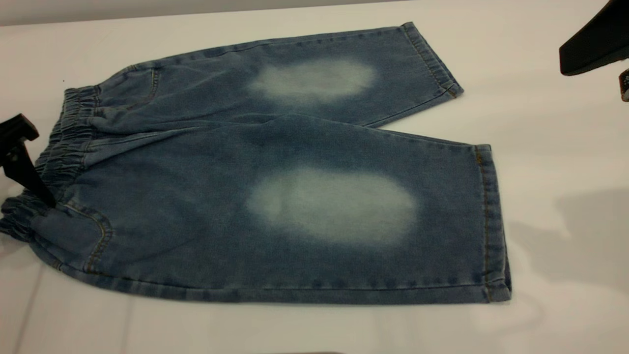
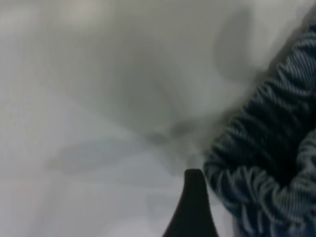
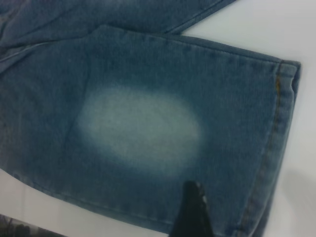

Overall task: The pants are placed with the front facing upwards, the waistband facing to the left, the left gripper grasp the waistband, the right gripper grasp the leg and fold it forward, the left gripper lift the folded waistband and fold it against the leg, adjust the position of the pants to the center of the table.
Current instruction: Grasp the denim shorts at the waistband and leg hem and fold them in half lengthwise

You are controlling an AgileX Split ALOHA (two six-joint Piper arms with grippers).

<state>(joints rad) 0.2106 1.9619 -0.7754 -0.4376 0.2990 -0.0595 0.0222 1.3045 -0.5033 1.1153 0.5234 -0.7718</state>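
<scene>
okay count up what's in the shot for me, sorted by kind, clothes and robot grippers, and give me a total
Clothing: 1, the pants spread flat on the table.
Grippers: 2, the left gripper at the waistband, the right gripper above the bare table beside the leg hems.
Total: 3.

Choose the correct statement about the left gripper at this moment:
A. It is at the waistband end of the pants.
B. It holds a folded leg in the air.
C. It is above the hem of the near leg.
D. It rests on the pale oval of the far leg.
A: in the exterior view the left gripper has its finger tip at the ruched waistband of the pants, which lie flat and unfolded.
</scene>
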